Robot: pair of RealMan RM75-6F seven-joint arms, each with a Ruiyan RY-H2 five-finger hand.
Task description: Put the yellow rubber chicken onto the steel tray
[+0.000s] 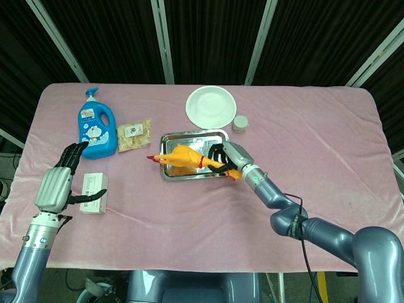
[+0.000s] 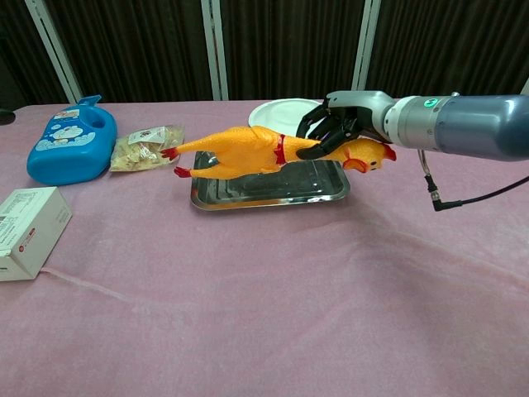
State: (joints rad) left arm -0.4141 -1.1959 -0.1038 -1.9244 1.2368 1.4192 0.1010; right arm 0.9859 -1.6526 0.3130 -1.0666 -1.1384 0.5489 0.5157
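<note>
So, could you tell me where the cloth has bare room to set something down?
The broad right side beyond the small jar and the front strip below the steel tray are bare. It is crowded at back left: blue bottle, snack bag, white box.

R hand (image 1: 228, 159) fingers curled gripping, L hand (image 1: 58, 183) fingers spread, free

chicken (image 1: 181, 155) sits over the tray (image 1: 218, 137), plate (image 1: 211, 105) just behind it, bottle (image 1: 96, 124) and snack bag (image 1: 135, 135) off left, box (image 1: 93, 192) near-left
</note>
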